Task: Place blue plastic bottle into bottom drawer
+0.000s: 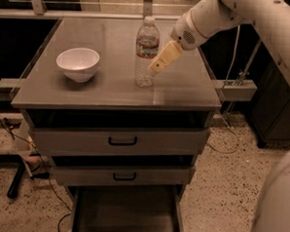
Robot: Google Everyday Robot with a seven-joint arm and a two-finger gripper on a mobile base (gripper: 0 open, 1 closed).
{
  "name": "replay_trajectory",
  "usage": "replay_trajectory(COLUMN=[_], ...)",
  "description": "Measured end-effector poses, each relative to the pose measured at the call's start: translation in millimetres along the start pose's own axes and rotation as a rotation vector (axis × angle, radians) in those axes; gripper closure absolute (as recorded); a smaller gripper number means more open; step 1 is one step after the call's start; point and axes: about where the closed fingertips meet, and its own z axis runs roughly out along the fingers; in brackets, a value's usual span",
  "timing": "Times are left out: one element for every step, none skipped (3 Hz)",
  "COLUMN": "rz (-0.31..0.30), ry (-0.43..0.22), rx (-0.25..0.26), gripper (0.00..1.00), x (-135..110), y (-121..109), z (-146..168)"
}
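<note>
The blue plastic bottle [146, 49] stands upright on the grey cabinet top [107, 89], right of centre; it is clear with a white cap and a red-white label band. My gripper [154, 66] reaches down from the upper right on the white arm [213, 16], and its cream tip is right against the bottle's right side at mid height. The bottom drawer [125, 212] is pulled out at the foot of the cabinet, with a dark flat interior that has nothing in it.
A white bowl [78, 63] sits on the left of the cabinet top. Two grey drawers with black handles [122, 141] [125, 176] stand slightly ajar above the bottom drawer. Cables and a dark leg lie on the speckled floor [224, 190] at the left.
</note>
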Motion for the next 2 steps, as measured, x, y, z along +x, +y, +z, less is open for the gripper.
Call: replay_trajectory(rz=[0.019, 0.037], ry=[-0.110, -0.197], rx=[-0.016, -0.060], gripper=[0.00, 0.00], x=[-33.2, -56.6], y=[-23.5, -33.9], z=[16.9, 34.0])
